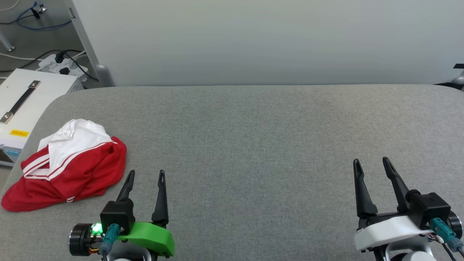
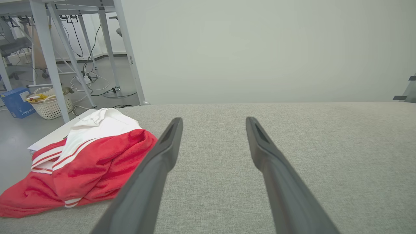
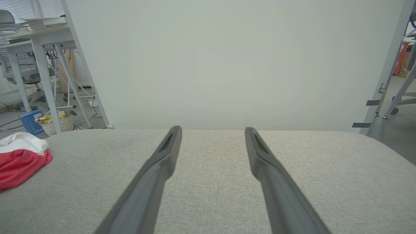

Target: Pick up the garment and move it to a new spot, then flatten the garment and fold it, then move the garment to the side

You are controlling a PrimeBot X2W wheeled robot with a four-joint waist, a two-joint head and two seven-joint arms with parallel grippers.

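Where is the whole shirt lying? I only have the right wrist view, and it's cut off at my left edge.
Observer: In the head view the garment is crumpled in a heap at the table's near-left corner, with white cloth bunched on top of the red.
Operator: Left arm anywhere close?
Observer: The left gripper sits just right of the heap with its jaws open. There is a gap between it and the cloth.
Operator: Anything past that table edge?
Observer: A white box with a black handle stands just off the left edge, beside the heap.
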